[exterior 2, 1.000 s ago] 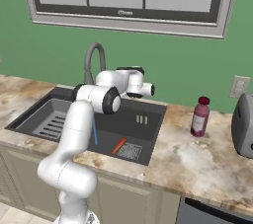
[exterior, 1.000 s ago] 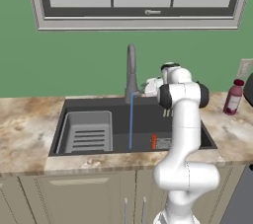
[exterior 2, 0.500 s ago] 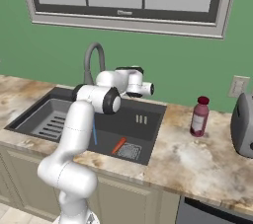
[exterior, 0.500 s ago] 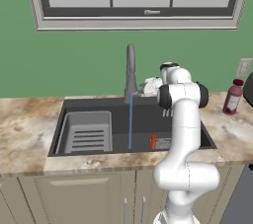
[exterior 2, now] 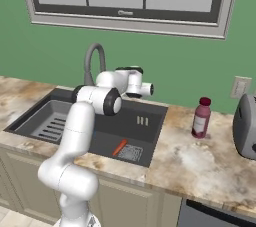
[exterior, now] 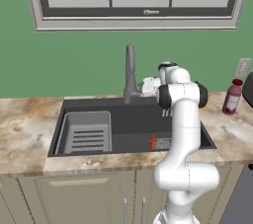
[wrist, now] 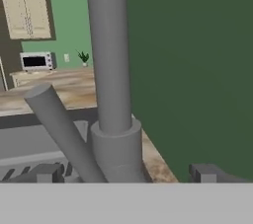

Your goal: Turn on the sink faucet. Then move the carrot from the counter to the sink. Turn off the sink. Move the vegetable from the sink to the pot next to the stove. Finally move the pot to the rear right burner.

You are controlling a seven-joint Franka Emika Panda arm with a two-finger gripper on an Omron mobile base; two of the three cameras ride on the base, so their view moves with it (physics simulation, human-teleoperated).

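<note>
— Okay, my gripper [wrist: 123,172] is spread wide by the faucet [exterior: 130,72], a smooth grey column with a slanted lever.
— And the carrot [exterior 2: 119,147]?
— Slim, orange, lying in the dark sink [exterior: 133,124] beside the grate; my arm cuts off the basin's right side.

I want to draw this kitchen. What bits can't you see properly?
- Sink faucet: in the hand view its spout is cut off by the top edge.
- Carrot: in the left base view it shows only as a short stub.
- Gripper: the hand view shows just its tips, spread wide.
- Bottle: label too small to read.
</note>
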